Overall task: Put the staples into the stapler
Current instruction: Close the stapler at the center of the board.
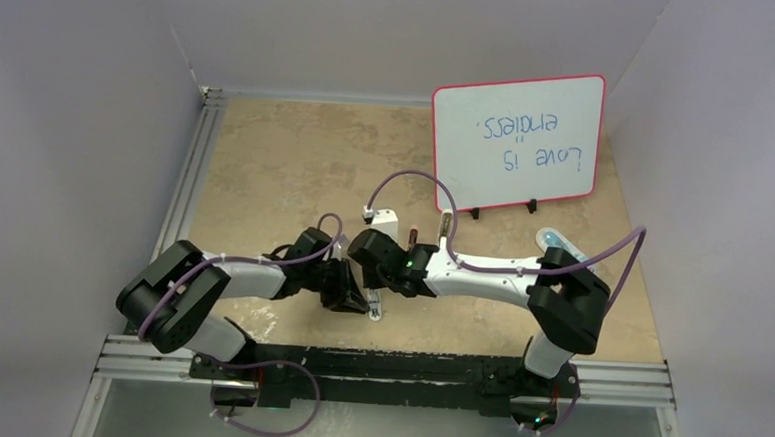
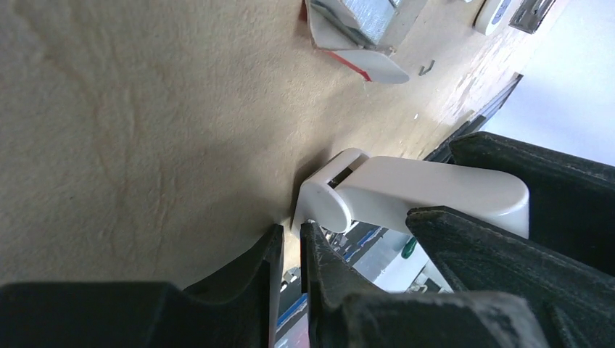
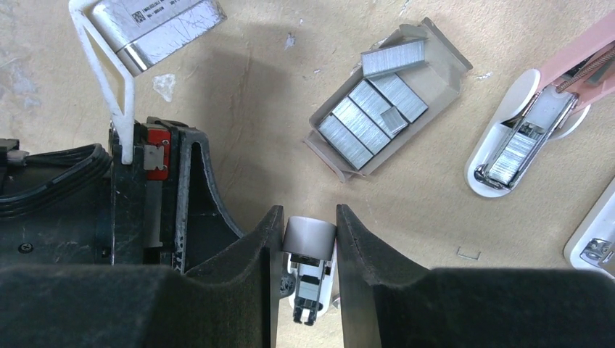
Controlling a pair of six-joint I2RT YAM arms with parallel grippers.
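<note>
Clamped in my right tool [image 3: 308, 212], the white stapler [image 3: 310, 283] lay near the staples [image 3: 373, 109] in their grey tray [image 3: 446, 65], plain from that wrist, small from overhead; my left tool [image 2: 290, 228] stood narrow, and I couldn't tell its hold

White links [image 1: 491, 272], black joints [image 1: 569, 303], purple cables [image 1: 416, 174]; the left pincer [image 2: 291, 232] and right pincer [image 3: 308, 221] have matte black fingers [image 3: 254, 250].

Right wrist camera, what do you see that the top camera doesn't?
Only the right wrist view clearly shows the staples in their grey tray, an open pink stapler and one loose staple. Only the top view shows the whiteboard and the whole left arm and right arm. Both show the tan table and the white stapler held in the right gripper.
</note>
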